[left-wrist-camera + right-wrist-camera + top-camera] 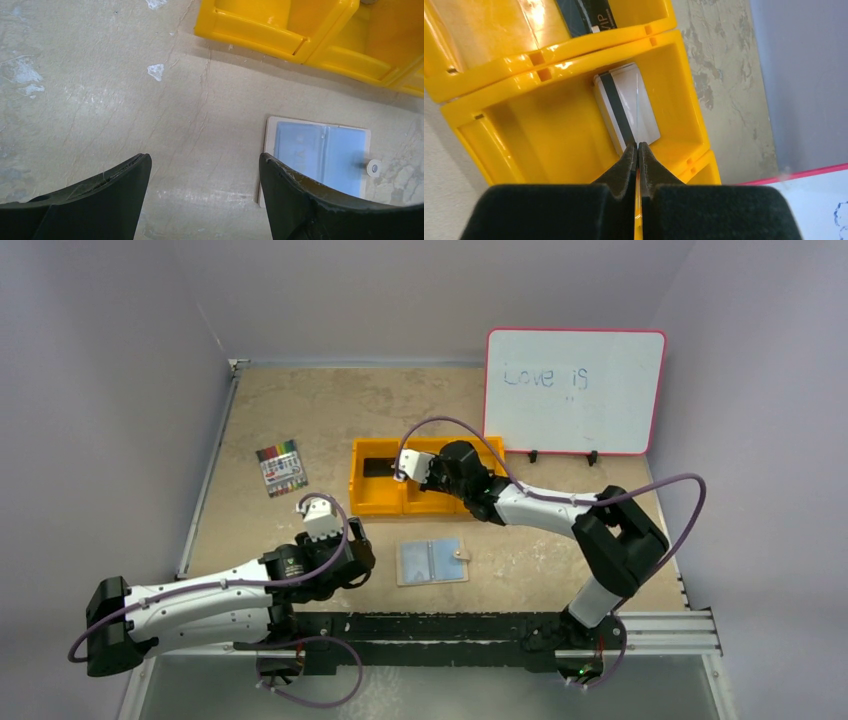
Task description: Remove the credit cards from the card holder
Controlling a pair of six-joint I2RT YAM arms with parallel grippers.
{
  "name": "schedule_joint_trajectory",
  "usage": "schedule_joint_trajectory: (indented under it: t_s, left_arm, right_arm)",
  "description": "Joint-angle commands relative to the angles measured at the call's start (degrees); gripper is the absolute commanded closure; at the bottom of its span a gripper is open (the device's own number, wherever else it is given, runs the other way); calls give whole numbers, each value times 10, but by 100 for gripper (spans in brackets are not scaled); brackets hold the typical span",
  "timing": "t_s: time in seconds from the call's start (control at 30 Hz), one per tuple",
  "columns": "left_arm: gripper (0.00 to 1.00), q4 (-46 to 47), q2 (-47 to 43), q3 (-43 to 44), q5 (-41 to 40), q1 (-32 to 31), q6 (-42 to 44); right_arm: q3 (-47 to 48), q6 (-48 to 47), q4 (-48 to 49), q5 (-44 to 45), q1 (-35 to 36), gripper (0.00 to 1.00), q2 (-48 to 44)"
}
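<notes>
Right end effector (638, 147) hung over the orange tray (372, 502) with its fingers pressed together; a hair-thin line ran out from between the tips, perhaps a card seen edge-on, though I could not be sure. Below it a white card (624, 105) with a dark stripe lay in one compartment, and a dark card (586, 15) lay in the next. The card holder (432, 561) lay open on the surface, blue panels up, just in front of the tray between the two arms. The left end effector (205, 160) hovered beside it, fingers apart and empty. By my reckoning most of the job was done; whether any card remained in the pockets I could not tell.
</notes>
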Motion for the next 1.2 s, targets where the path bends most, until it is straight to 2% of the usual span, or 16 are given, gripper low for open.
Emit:
schedule_joint_trajectory:
  t_s: [0.0,0.13,0.37,1.17]
  left_arm:
    - [21,-5,-17,6,-3,-1,8]
    - [21,-6,-29,5,-1,0,15]
    - [21,-21,-44,6,-1,0,9]
    - [22,-24,-59,1,-3,-1,1]
  right_arm:
    - [42,-63,29,-22,-9,100,19]
    - [92,-80,-19,-57,-18,100,53]
    - [144,-116,-38,-34,-26,100,107]
    - [145,-157,-9,-25,-34,99,164]
